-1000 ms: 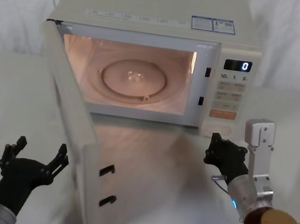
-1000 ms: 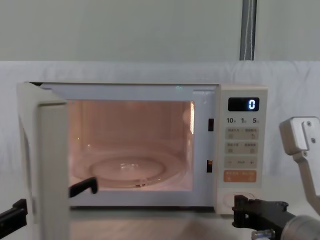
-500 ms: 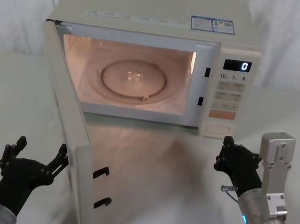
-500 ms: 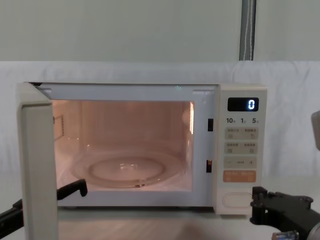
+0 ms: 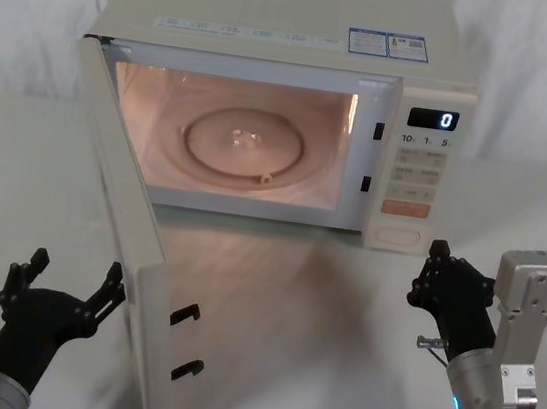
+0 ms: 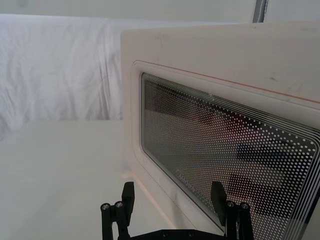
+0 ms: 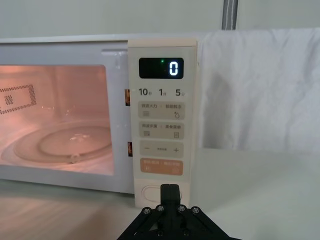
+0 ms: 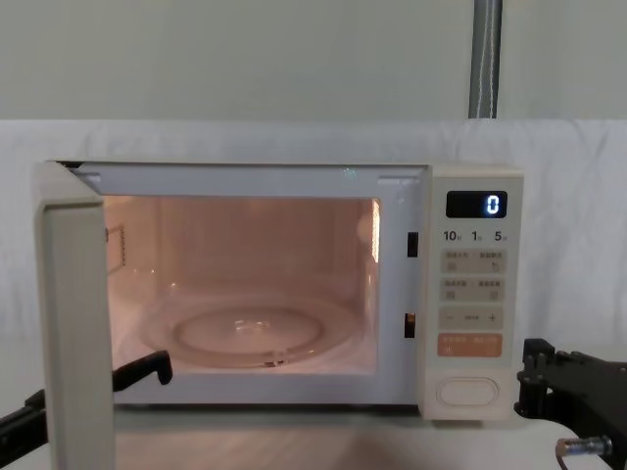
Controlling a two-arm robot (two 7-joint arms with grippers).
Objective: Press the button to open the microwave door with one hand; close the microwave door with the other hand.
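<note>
Risk of jamming spread-open left gripper fingers against swung-open microwave door just beside it while closing, with closed right gripper near button.

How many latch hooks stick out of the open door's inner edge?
2, both on the free edge of the microwave door nearest the robot: an upper latch hook and a lower latch hook beneath it.

display reads "0"; control panel below shows "10 1 5", perhaps minutes
</note>
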